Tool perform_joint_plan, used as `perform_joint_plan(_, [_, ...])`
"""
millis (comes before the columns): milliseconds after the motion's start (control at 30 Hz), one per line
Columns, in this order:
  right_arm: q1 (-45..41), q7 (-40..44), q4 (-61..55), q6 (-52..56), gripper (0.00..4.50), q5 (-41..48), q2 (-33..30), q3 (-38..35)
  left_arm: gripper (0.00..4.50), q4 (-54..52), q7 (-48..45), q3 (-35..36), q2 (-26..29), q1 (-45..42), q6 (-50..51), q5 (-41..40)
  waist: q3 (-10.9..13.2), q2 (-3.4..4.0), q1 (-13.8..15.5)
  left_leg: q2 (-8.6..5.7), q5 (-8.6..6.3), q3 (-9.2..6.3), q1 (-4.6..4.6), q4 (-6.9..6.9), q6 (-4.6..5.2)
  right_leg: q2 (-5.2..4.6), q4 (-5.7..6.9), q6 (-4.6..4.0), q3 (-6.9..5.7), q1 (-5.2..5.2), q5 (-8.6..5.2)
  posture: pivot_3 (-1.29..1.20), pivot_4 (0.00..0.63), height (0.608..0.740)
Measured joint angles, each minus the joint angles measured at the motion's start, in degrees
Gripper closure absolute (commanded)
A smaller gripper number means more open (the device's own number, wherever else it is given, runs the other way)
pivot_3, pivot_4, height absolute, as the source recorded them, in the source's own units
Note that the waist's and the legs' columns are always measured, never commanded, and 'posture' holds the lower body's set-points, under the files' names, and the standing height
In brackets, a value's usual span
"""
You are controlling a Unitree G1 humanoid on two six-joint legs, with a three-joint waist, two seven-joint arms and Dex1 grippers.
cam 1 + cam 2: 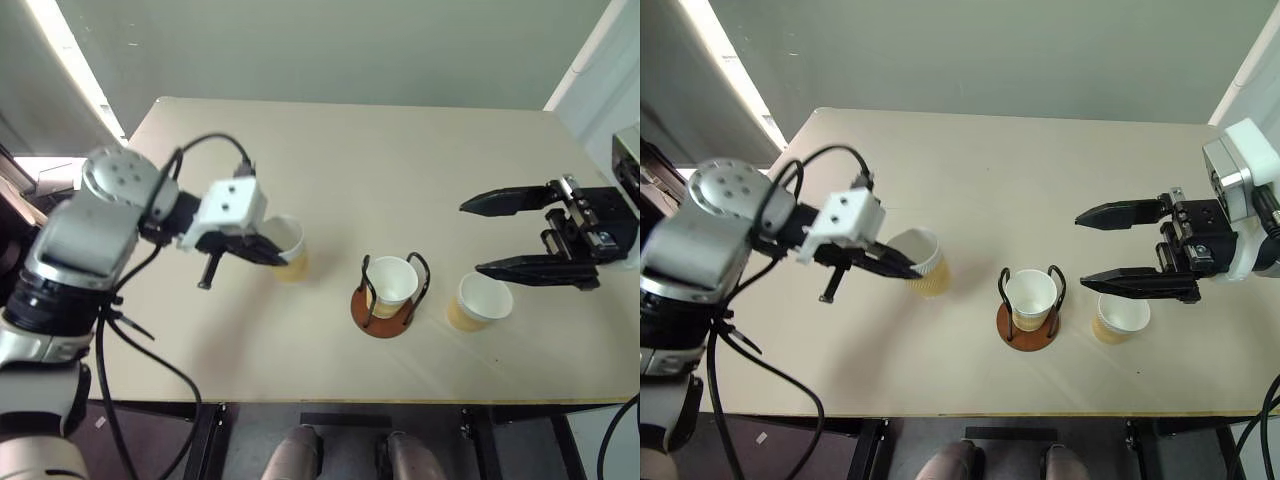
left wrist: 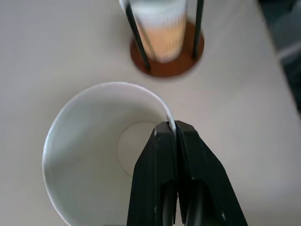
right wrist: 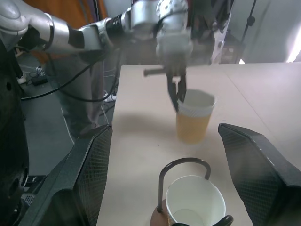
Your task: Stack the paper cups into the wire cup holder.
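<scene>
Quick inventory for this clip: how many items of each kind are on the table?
Tan-yellow paper cups with white rims: 3, one pinched at its rim by the left gripper at, one inside the holder, one standing beside it.
Wire cup holder with reddish-brown disc base and black arches: 1.
Total: 4.

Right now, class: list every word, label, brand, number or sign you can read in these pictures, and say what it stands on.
None can be read: the paper cups, the wire cup holder and the table carry no readable print.
</scene>
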Motion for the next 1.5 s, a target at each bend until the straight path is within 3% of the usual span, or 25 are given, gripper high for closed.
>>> perform_joint_plan(300, [-0.3,0.0,0.1,0.1,0.73,0.3,-0.6,1.4,4.43,7.3,-0.5,-2.0,-7.1,-16.2,2.2,-4.8,0.0,-0.01,0.1,0.0,-0.01,0.0,-0.07,0.07,0.04,-0.02,-0.02,0.08,-0.01,0.02,0.05,0.0,0.15,0.74])
perform_joint_plan(633, [4.3,1.8,-0.5,-0.4,0.73,-1.1,-4.7,1.3,4.43,12.1,-0.6,-11.9,-14.4,-24.3,-0.8,-9.7,0.0,-0.02,0.4,0.0,-0.03,-0.01,-0.22,0.11,0.09,-0.03,-0.09,0.17,-0.03,0.01,0.1,0.0,0.15,0.74])
perform_joint_plan(900, [10.0,3.4,-1.1,-2.8,0.73,-3.7,-8.5,-2.1,4.43,16.7,-0.6,-19.0,-17.1,-26.3,-5.8,-11.8,0.0,-0.02,0.4,0.01,-0.04,0.02,-0.24,0.16,0.11,-0.03,-0.06,0.19,-0.02,0.01,0.11,0.0,0.15,0.74])
perform_joint_plan(1233, [10.2,3.7,-0.3,-3.6,0.73,-4.2,-11.2,-5.8,4.43,17.9,-0.6,-25.7,-18.2,-27.1,-9.7,-13.5,0.0,-0.02,0.6,0.01,-0.04,0.02,-0.26,0.25,0.12,-0.03,-0.04,0.22,-0.02,0.02,0.12,0.0,0.15,0.74])
perform_joint_plan(1500, [11.1,2.6,-1.1,-3.6,0.73,-4.1,-11.1,-7.3,4.43,26.8,-0.6,-27.8,-24.4,-28.8,-17.3,-7.0,0.0,-0.02,0.9,0.0,-0.09,0.05,-0.32,0.44,0.21,-0.03,-0.02,0.28,-0.02,0.03,0.15,0.0,0.15,0.74])
